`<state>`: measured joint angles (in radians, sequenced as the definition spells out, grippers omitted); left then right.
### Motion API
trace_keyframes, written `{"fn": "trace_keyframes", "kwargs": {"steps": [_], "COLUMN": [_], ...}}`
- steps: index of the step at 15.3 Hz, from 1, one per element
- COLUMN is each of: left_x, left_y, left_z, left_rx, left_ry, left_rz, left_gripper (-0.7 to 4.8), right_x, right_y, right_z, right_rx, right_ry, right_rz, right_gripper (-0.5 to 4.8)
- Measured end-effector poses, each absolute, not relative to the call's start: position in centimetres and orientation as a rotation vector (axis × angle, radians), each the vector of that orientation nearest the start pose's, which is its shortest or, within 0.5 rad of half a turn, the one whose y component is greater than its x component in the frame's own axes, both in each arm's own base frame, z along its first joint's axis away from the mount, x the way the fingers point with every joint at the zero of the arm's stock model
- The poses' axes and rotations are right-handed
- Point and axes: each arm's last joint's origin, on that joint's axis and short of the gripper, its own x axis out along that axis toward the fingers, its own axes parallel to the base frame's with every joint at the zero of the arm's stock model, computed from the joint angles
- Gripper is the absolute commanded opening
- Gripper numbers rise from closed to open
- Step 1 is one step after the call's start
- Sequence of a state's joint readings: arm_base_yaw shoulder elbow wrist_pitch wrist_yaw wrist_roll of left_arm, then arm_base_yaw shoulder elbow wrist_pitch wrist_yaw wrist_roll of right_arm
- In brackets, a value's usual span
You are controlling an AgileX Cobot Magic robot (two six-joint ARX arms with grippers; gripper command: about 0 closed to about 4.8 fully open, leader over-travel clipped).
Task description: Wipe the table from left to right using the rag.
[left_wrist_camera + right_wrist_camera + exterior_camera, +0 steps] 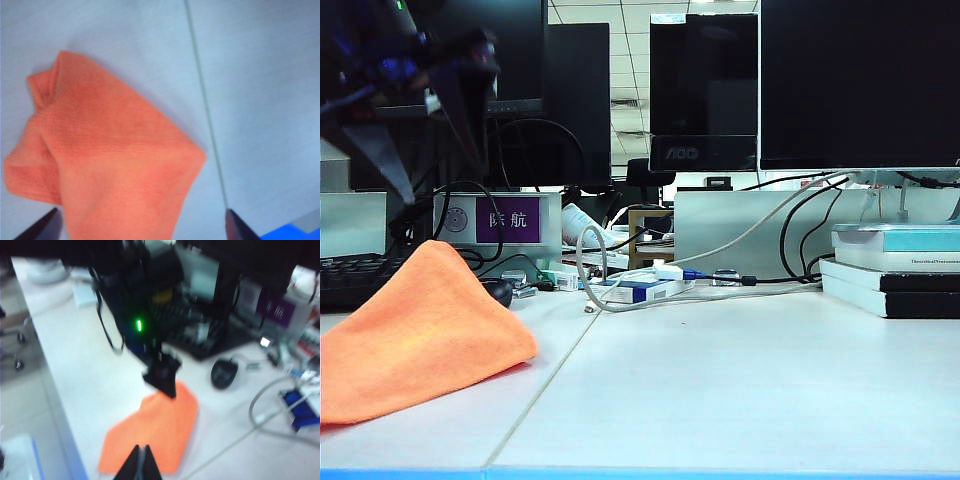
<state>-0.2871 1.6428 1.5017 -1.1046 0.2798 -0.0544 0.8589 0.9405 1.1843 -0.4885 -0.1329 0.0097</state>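
1. My left pincer [140, 227] hangs spread wide above the rag [420, 335], lying at the worktop's [720, 380] left end.
2. Right pincer [141, 464] is pressed together, hovering nearby.
3. I'd descend centred, grip a thick fold.

- The rag [420, 335] is soft orange cloth with a fuzzy, finely woven, matt surface, lying rumpled.
- The table [740, 390] is smooth, white and faintly sheened, with thin seam lines and a light blue edge.
- The left gripper [140, 227], jaws spread wide above the rag, has dark, smooth, hard-looking fingertips [239, 227].
- The right gripper [142, 465], jaws closed together, is dark and matt.
- The mouse [224, 374] is black, slightly glossy plastic.
- The monitors [860, 80] have glossy black screens.
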Motion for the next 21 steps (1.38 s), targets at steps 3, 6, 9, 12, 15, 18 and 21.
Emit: {"fn": "trace_keyframes", "kwargs": {"steps": [3, 6, 9, 12, 15, 18, 21], "left_x": [31.1, 32.3, 33.8, 34.8, 35.0, 34.4, 33.9], "left_y": [-10.5, -10.8, -11.2, -11.4, -11.3, -11.3, -11.3], "left_z": [28.7, 26.4, 23.6, 21.3, 20.3, 18.5, 18.0], "left_rx": [-0.034, -0.036, -0.015, 0.002, 0.102, 0.118, 0.138], "left_ry": [1.329, 1.408, 1.465, 1.507, 1.500, 1.498, 1.464], "left_rz": [-0.460, -0.445, -0.412, -0.391, -0.400, -0.405, -0.397], "left_gripper": [4.25, 4.25, 4.26, 4.26, 3.64, 3.64, -0.05], "right_x": [11.2, 11.2, 11.1, 10.8, 10.6, 10.6, 10.6], "right_y": [13.5, 13.5, 13.5, 13.1, 12.7, 12.7, 12.7], "right_z": [41.5, 41.0, 41.0, 41.3, 41.5, 41.5, 41.5], "right_rx": [-0.071, -0.092, -0.091, -0.085, -0.083, -0.086, -0.089], "right_ry": [0.214, 0.270, 0.266, 0.250, 0.237, 0.234, 0.232], "right_rz": [0.986, 0.983, 0.983, 0.982, 0.958, 0.958, 0.959], "right_gripper": [-0.01, -0.01, -0.01, -0.01, -0.01, -0.01, -0.01]}}
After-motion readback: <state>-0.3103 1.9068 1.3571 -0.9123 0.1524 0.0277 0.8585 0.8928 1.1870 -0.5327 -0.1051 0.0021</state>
